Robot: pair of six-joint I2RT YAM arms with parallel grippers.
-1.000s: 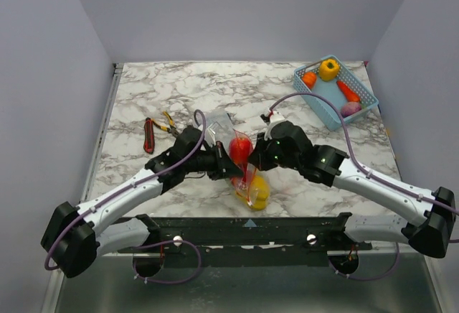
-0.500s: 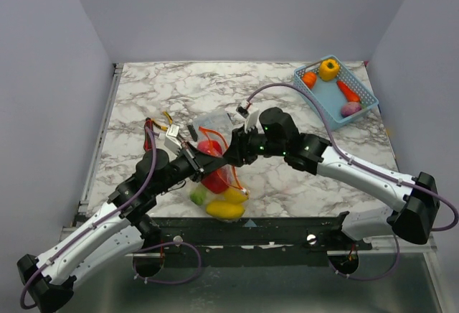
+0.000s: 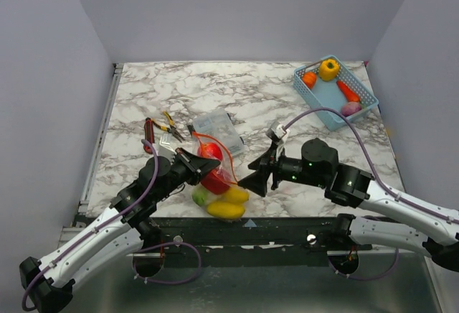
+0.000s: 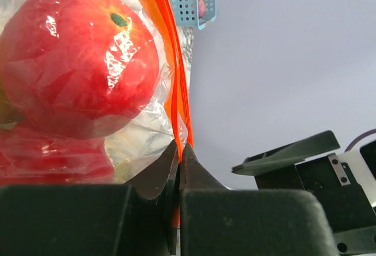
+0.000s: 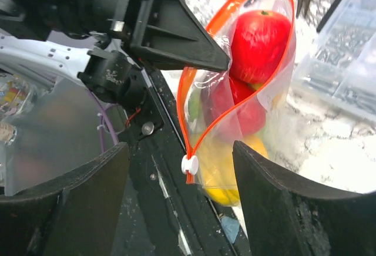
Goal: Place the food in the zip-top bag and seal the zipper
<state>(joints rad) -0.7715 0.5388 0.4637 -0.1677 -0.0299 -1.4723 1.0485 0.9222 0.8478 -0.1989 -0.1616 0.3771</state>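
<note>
At the desk's [image 3: 143,97] near edge, between the two arms, is the bag [image 3: 219,184], with the food [image 3: 226,209] inside it: yellow pieces at the bottom, a green one beside them and a red apple [image 3: 209,171] on top. The left gripper [image 3: 192,159] is closed on the zipper [image 4: 176,91], pinching the orange strip midway along the left side of the bag's mouth and holding that side up. In the right wrist view the strip gapes in a loop, so the mouth is unsealed, and a white slider [image 5: 189,164] sits at its low near end. The right gripper [image 3: 249,176] is just right of the bag with its jaws spread wide, pointing at it but touching nothing. Farther back, a clear box [image 3: 215,126] lies behind the bag, with pliers [image 3: 171,123] to its left. At the far right corner a blue basket [image 3: 358,108] holds more food.
</note>
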